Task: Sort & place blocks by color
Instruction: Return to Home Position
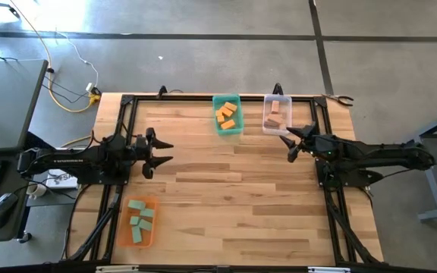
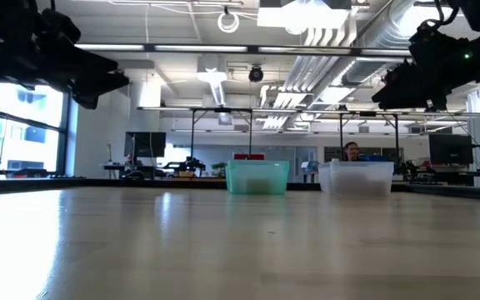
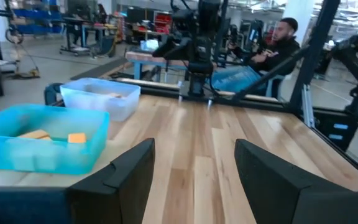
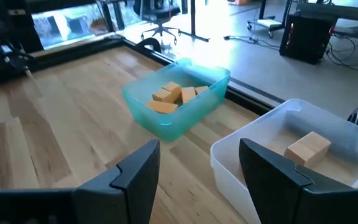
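Orange blocks (image 1: 227, 115) lie in a teal bin (image 1: 237, 127) at the table's far edge; they also show in the right wrist view as orange blocks (image 4: 173, 96). Tan blocks (image 1: 275, 115) lie in the clear bin (image 1: 265, 127) beside it, one tan block (image 4: 307, 149) plain in the right wrist view. Green blocks (image 1: 139, 221) lie in an orange bin (image 1: 121, 233) near the table's near left corner. My left gripper (image 1: 165, 151) hangs open at the left side, pointing right. My right gripper (image 1: 288, 142) hangs open at the right side, near the clear bin.
A black frame rail (image 1: 218, 98) runs around the table top. A person sits beyond the table's right side (image 3: 272, 50). The wide middle of the wooden table (image 1: 226, 197) holds no objects.
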Motion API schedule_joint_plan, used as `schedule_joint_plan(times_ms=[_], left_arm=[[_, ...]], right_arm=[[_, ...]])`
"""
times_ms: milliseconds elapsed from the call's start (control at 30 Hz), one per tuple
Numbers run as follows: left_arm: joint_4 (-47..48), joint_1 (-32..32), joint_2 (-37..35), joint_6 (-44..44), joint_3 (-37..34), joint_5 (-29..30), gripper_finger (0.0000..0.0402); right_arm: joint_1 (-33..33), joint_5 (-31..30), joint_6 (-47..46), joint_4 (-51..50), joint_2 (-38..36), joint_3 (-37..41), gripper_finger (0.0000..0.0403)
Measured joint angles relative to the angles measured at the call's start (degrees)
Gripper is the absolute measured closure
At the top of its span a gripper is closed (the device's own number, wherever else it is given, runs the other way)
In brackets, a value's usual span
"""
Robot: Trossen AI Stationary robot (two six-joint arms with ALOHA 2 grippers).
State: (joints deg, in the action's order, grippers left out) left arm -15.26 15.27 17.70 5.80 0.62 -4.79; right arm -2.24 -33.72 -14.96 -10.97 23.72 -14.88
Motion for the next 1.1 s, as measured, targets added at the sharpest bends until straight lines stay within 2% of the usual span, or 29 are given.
schedule_joint_plan(times_ms=[400, 567, 833, 1000, 1100], left_arm=[[2.75, 0.0, -3.98, -2.48, 0.04, 5.75, 0.019], [3.96, 0.0, -4.23, -1.11, 0.04, 5.73, 0.019], [3.97, 0.0, -4.23, -1.01, 0.05, 4.1, 0.019], [4.11, 0.0, -4.23, -1.45, 0.07, 4.03, 0.019], [4.11, 0.0, -4.23, -1.46, 0.07, 3.99, 0.019]], right_arm=[[0.0, 2.37, 3.43, -0.16, -13.15, 5.12, 0.0194], [0.0, 2.84, 1.97, 0.33, -18.27, 9.54, 0.0194], [0.02, 13.34, 1.41, 3.4, -22.3, 10.47, 0.0194], [0.02, 22.58, -0.03, 3.47, -22.7, 10.47, 0.0194], [0.02, 25.19, 0.05, 3.94, -22.72, 10.53, 0.0194]])
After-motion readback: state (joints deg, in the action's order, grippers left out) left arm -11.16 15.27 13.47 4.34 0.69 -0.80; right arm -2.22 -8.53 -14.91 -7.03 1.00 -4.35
